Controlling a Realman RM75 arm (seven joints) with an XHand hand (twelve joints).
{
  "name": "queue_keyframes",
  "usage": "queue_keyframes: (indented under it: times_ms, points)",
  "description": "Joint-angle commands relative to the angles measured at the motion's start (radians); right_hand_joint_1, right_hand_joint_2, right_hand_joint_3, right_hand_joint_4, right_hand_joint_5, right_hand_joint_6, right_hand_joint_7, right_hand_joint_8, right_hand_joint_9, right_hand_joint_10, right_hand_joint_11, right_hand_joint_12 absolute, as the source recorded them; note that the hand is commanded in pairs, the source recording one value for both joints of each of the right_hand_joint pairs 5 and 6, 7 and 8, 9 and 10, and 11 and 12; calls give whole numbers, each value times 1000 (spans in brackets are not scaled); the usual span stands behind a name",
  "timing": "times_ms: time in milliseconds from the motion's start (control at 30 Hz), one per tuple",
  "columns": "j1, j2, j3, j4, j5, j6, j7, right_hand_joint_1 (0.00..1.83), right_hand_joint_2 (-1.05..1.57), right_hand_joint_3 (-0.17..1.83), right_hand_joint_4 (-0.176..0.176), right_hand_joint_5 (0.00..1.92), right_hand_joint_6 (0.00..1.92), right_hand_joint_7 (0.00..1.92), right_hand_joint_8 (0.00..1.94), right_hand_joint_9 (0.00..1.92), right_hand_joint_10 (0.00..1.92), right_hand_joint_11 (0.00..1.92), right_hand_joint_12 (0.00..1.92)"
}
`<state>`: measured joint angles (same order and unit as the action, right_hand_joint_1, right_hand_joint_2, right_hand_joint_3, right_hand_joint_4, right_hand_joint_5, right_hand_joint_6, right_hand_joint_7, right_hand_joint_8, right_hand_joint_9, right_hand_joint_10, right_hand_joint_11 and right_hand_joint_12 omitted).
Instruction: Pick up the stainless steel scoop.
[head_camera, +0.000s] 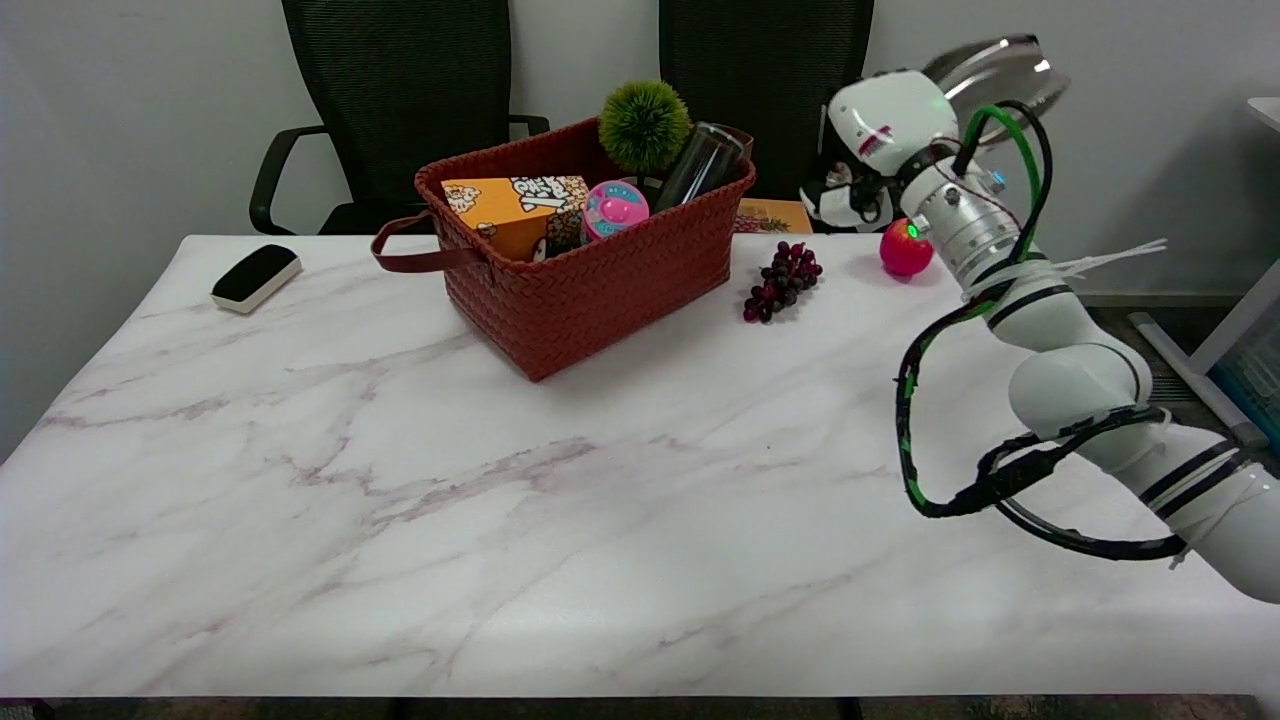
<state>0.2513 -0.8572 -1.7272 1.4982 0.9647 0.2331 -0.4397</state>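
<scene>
The white right arm (1075, 385) is built of rounded glossy segments parted by thin black bands. Near the wrist sits a ribbed silver metal collar (968, 228). A green cable and black cables (915, 440) loop loosely along its side, bound with white zip ties. The black-and-white many-fingered hand (868, 165) has a smooth white back bearing a small red marking.

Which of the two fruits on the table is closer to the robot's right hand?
The red apple: it sits just below the right hand, while the dark grapes lie farther left, toward the basket.
</scene>
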Motion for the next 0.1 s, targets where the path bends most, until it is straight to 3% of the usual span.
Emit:
queue_keyframes:
  times_ms: [33,100]
  points:
    - [231,-40,-269,111,-130,69,63,1055,949,654,0,1784,1784,1920,1920,1726,1726,1920,1920]
    - [283,-48,-308,103,-130,65,105,1047,958,653,0,1792,1792,1920,1920,1735,1735,1920,1920]
